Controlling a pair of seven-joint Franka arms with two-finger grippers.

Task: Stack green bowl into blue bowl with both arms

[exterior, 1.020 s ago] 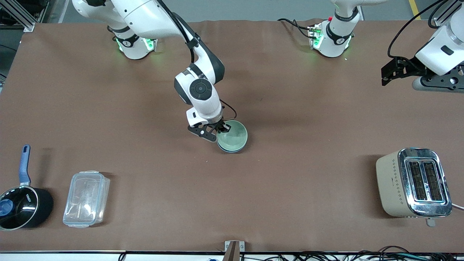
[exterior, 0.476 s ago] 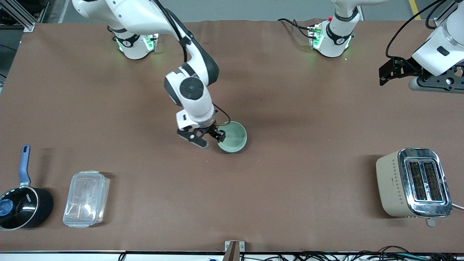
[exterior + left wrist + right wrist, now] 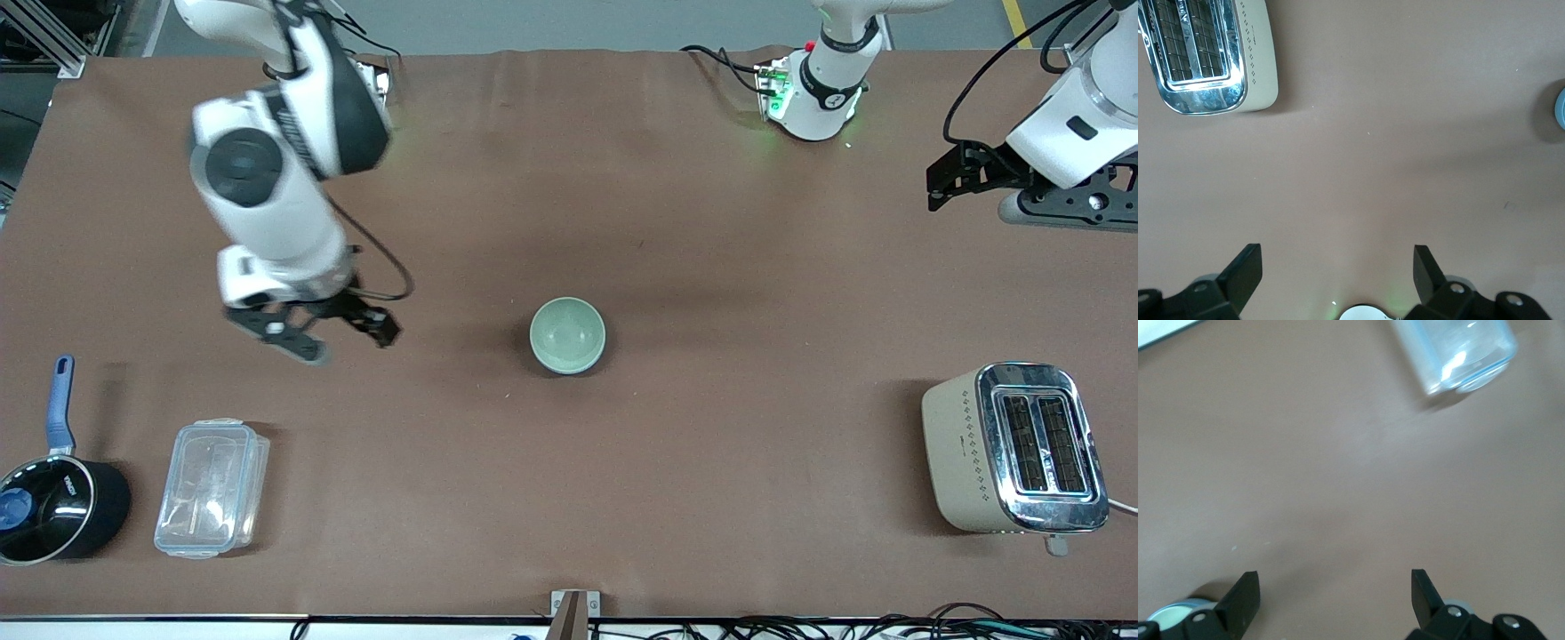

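The pale green bowl [image 3: 567, 333] sits nested in the blue bowl [image 3: 573, 371] at the middle of the table. Only a thin darker edge of the blue bowl shows under it. My right gripper [image 3: 348, 345] is open and empty, up over bare table between the bowls and the right arm's end. In the right wrist view its fingers [image 3: 1335, 590] stand wide apart, and the bowls' rim [image 3: 1171, 612] shows beside one finger. My left gripper [image 3: 935, 185] is open and empty, waiting over the left arm's end of the table; its wrist view [image 3: 1338, 267] shows the bowls' edge [image 3: 1560, 110].
A cream and chrome toaster [image 3: 1013, 449] stands near the front camera at the left arm's end, also in the left wrist view [image 3: 1205, 57]. A clear lidded container [image 3: 212, 487] and a black saucepan with blue handle [image 3: 53, 498] lie at the right arm's end.
My right gripper has let go of the green bowl's rim and swung up and away toward the right arm's end. The green bowl stays in the blue bowl. The left arm barely moved.
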